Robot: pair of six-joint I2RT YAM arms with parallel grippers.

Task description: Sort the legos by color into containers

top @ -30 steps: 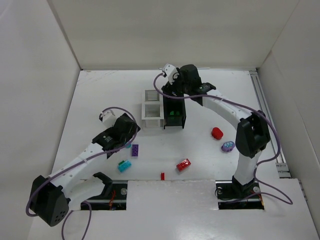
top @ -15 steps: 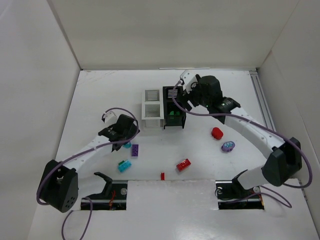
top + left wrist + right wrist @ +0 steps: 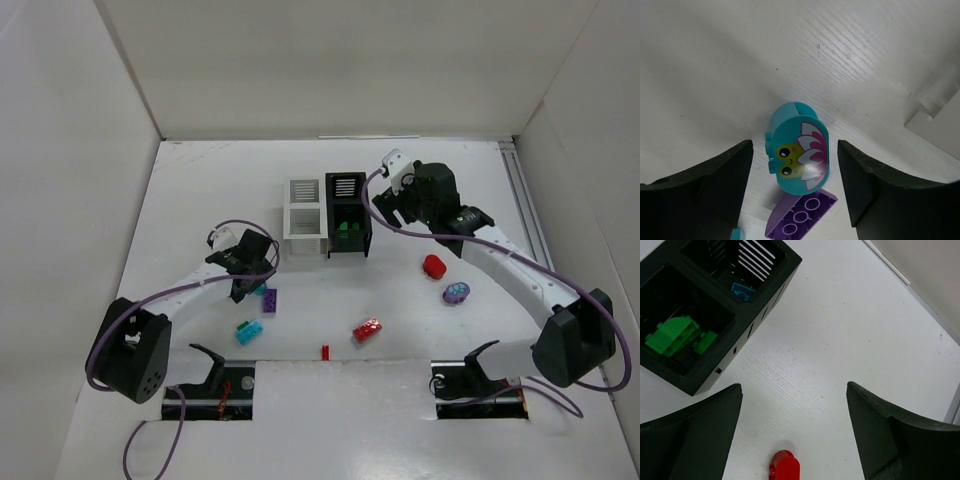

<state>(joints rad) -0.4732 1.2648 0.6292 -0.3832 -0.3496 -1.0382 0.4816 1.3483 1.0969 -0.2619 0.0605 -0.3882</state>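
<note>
The fingers of the left gripper (image 3: pixel 794 146) are spread wide, one on each side of a rounded teal lego (image 3: pixel 799 150) that lies on the table (image 3: pixel 740 60). It has a flower and a small face printed on it. A narrow gap shows on both sides, so nothing is pinched. A purple lego (image 3: pixel 801 218) lies against it or almost; the lower edge of the wrist view cuts this one off, and I cannot tell if they touch. A corner of the white container (image 3: pixel 935 117) enters at the right edge.

The fingers of the right gripper (image 3: pixel 794 387) are also spread and hold nothing; only bare table is between them. A rounded red lego (image 3: pixel 785 466) is half cut off by the frame.

Beside this gripper stands the black container (image 3: pixel 765 300). The green legos (image 3: pixel 675 335) are in its compartment nearer the arms, and one cyan piece (image 3: pixel 742 290) is in the far compartment, partly in shadow. The white container stands just beside its left wall; its inside I cannot make out.

Loose on the table are also a rounded purple lego (image 3: pixel 456 293), a red brick (image 3: pixel 367 329), a thin red piece (image 3: pixel 325 351) and a cyan brick (image 3: pixel 249 331).
</note>
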